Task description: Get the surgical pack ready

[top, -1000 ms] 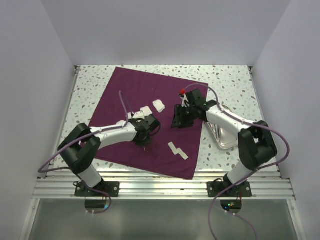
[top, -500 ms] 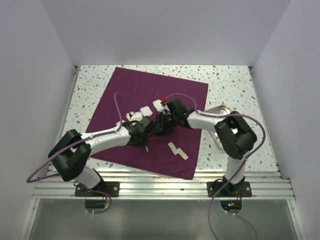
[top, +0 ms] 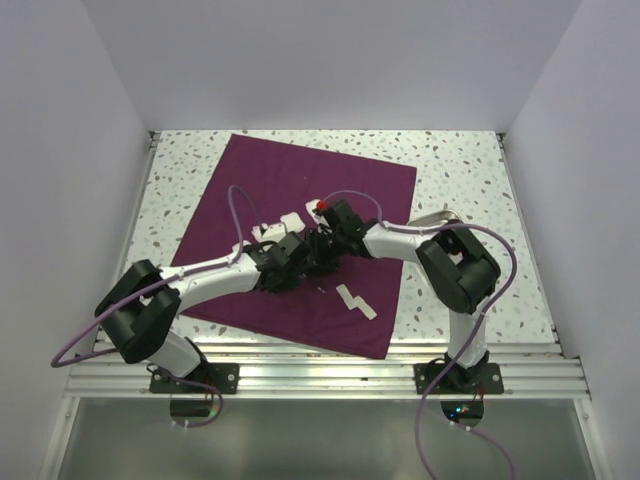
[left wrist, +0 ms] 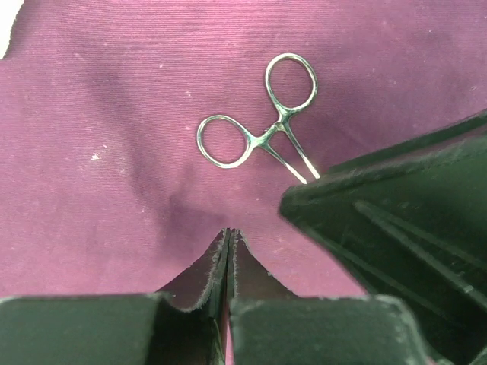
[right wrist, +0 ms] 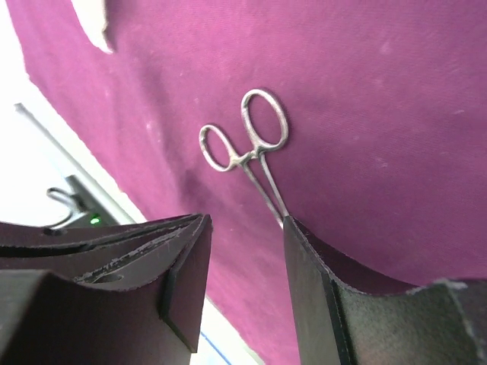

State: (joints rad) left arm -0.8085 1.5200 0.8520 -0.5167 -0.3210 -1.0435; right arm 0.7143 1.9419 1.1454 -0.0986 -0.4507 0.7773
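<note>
The purple cloth [top: 300,190] lies spread flat on the table. A metal clamp [left wrist: 262,137] lies on it, ring handles away from both grippers; it also shows in the right wrist view [right wrist: 247,144], its tips hidden behind one finger [right wrist: 312,296]. My left gripper [left wrist: 228,237] is shut and empty, tips down on the cloth just short of the clamp. My right gripper [right wrist: 243,262] is open, low over the cloth, right beside the left one [top: 290,270]. White gauze squares [top: 290,222] lie behind the grippers, and a gauze strip [top: 350,298] lies in front.
A silver tray [top: 440,214] sits right of the cloth, mostly hidden under my right arm. The right gripper's finger [left wrist: 396,228] fills the right of the left wrist view. White walls enclose the table on three sides. A gauze corner [right wrist: 95,23] shows at the top left of the right wrist view.
My right arm has swung left from near the tray to the middle of the cloth, close beside the left gripper. The left gripper has shifted slightly.
</note>
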